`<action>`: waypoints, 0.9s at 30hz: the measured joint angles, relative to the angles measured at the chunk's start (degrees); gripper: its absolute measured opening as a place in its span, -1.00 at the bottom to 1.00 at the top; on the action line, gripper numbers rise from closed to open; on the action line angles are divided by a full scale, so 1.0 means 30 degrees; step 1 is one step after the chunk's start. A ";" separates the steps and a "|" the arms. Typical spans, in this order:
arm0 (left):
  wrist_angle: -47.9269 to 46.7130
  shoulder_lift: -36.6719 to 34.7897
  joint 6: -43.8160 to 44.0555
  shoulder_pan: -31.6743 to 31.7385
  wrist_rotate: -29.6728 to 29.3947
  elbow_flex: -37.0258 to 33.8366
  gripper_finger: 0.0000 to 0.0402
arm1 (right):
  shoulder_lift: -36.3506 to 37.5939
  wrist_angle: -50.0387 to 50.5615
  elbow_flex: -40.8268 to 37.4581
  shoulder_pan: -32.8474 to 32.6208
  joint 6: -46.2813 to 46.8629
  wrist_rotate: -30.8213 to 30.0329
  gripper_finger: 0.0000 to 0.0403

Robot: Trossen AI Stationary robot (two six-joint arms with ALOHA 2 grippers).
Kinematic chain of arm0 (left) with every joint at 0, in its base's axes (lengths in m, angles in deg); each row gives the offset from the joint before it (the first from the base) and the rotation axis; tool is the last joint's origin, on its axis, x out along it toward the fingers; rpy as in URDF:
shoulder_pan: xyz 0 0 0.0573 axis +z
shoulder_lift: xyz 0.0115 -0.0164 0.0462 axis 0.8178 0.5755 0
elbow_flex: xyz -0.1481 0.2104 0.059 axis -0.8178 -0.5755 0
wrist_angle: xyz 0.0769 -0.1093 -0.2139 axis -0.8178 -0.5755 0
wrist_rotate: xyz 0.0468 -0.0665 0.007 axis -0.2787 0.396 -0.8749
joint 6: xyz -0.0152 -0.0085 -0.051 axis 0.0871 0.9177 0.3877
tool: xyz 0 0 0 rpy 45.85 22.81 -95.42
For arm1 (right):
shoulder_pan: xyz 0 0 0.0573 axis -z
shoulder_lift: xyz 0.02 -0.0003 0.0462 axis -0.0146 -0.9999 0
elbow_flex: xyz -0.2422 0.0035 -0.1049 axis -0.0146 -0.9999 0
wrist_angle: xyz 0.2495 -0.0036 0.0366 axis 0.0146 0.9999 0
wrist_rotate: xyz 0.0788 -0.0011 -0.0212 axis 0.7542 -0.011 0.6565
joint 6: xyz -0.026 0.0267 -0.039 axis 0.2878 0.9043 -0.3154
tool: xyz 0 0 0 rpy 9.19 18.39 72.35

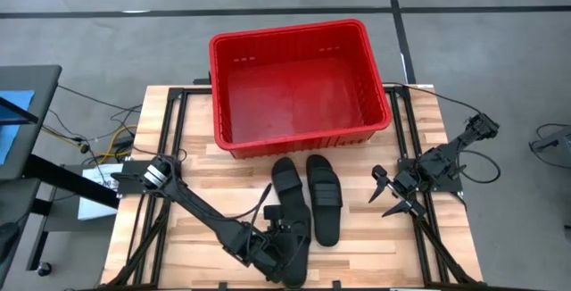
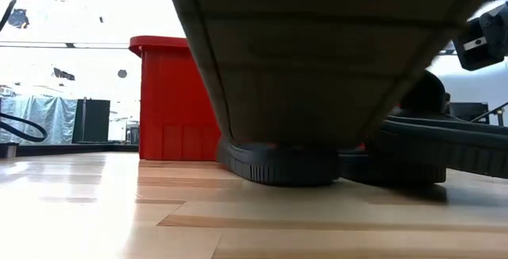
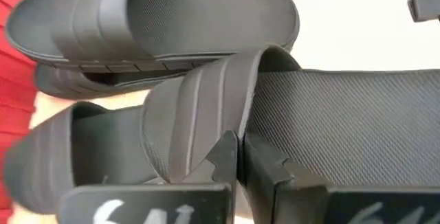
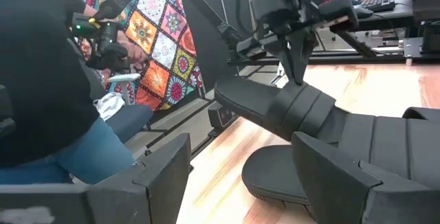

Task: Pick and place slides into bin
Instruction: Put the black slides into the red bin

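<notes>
Black slide point(image 1: 287, 237) clamped by the strap in left gripper point(image 1: 278, 252) fingers, bottom centre of frame; red bin point(image 1: 375, 86) straight above, beyond the other slides point(image 1: 324, 197). Right gripper point(image 1: 390, 197) fingers apart, idle.

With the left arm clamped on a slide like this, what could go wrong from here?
1. The left gripper pinches only the thin edge of the ribbed strap of one black rubbery slide sandal, which hangs tilted, so it could slip or swing loose.
2. The held sandal overlaps the other black slide sandals lying below; lifting may drag them.
3. The red plastic crate has a tall wall, which a dangling sandal might clip.
</notes>
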 joint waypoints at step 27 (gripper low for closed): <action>-0.6884 0.0000 0.1306 -0.1399 -0.3601 0.5859 -1.00 | 0.0004 0.0007 -0.0001 -0.0002 -0.0002 0.0000 0.21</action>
